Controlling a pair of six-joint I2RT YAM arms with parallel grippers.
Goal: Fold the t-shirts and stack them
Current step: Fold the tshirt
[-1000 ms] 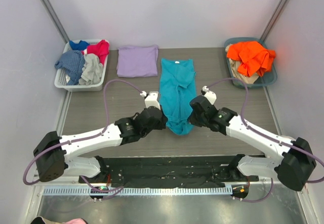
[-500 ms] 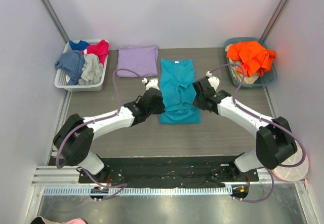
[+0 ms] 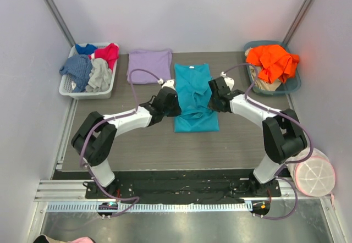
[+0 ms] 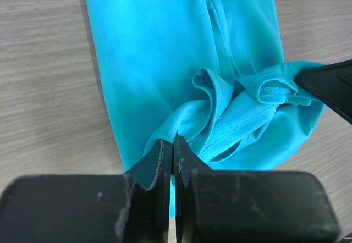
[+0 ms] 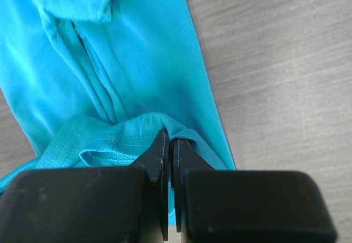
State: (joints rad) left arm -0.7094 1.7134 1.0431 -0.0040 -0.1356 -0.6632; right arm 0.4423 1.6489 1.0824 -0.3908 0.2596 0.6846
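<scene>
The teal t-shirt (image 3: 190,81) lies in the middle of the table (image 3: 231,138), with the folded lavender t-shirt (image 3: 149,65) beside it. The left claw (image 4: 173,144) and right claw (image 5: 168,138) each pinch the teal hem, now carried farther up over the shirt than a second ago. A white basket (image 3: 82,94) holds red, blue and grey clothes (image 3: 91,67); a blue tray (image 3: 296,83) holds an orange garment (image 3: 272,60).

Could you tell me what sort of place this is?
Probably a lab test cell for cloth folding: plain white walls enclose a grey table, with a white basket and a blue bin of garments at its far corners.
</scene>
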